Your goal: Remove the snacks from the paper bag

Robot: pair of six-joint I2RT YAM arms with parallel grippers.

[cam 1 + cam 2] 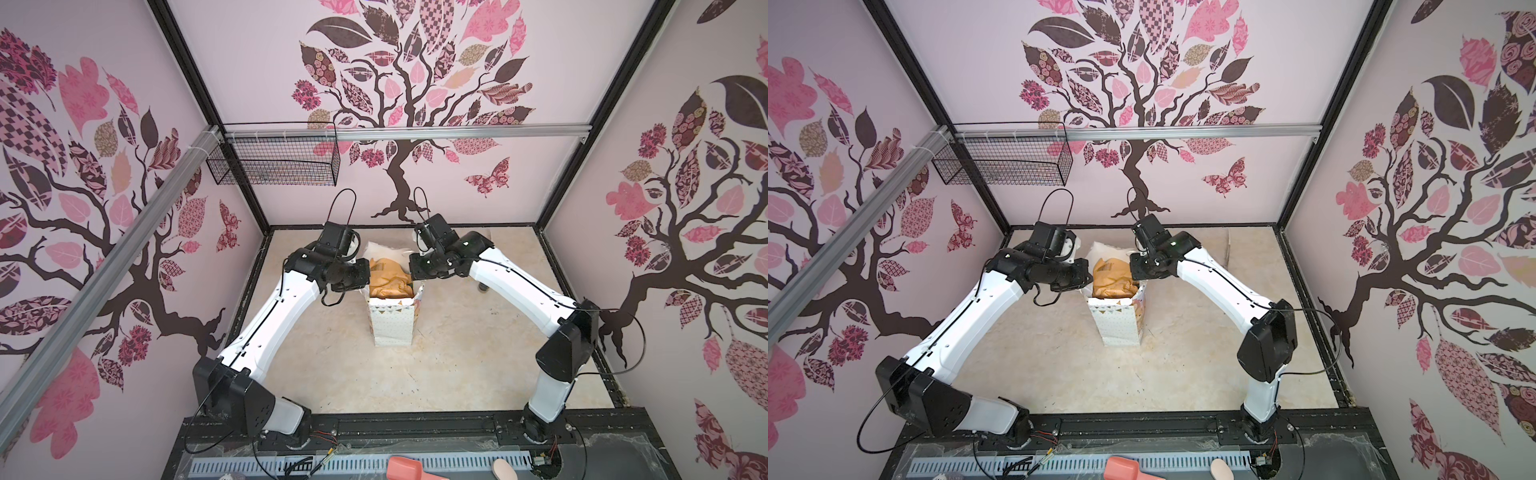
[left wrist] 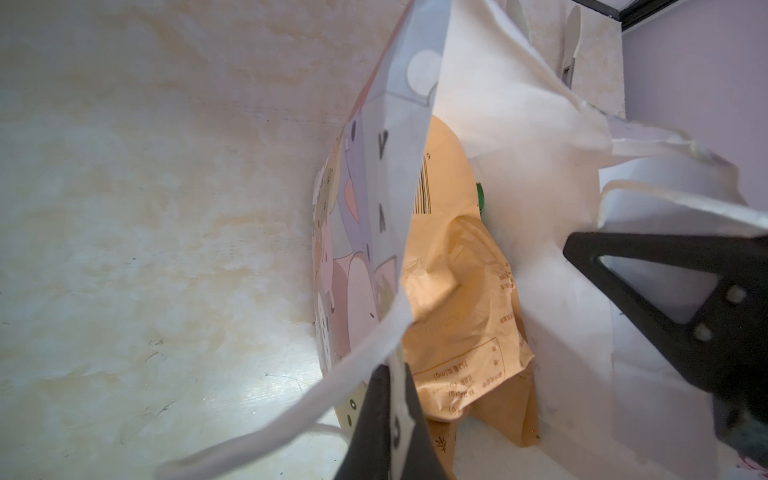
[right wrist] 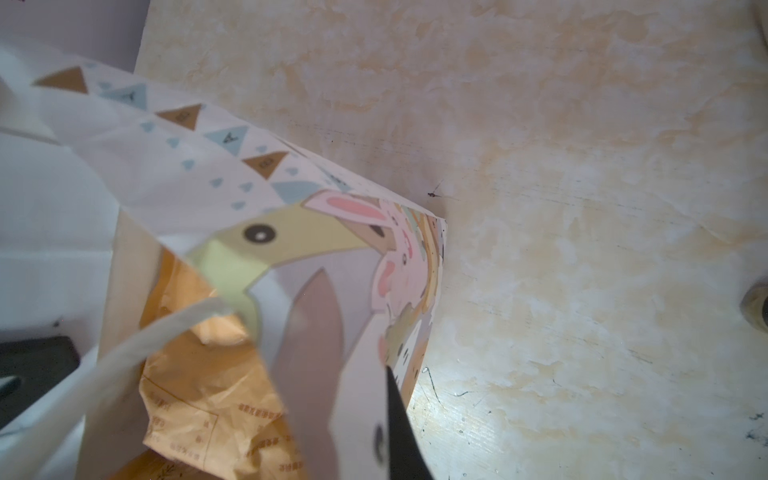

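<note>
1. The paper bag stands upright in the middle of the table, long axis vertical, mouth facing up
2. A crumpled tan-orange packet with dark print fills the mouth; in the left wrist view a green sliver shows beside it
3. The left gripper is pressed together on the bag's left wall at the rim, paper pinched between its fingers
4. The right gripper pinches the opposite wall; only its outer finger shows
5. Both wrists crowd the mouth's sides, and a rope handle droops outside the left wall
6. A black wire basket hangs on the rear rail, well apart; a small dark jar sits partly hidden behind the right arm
</note>
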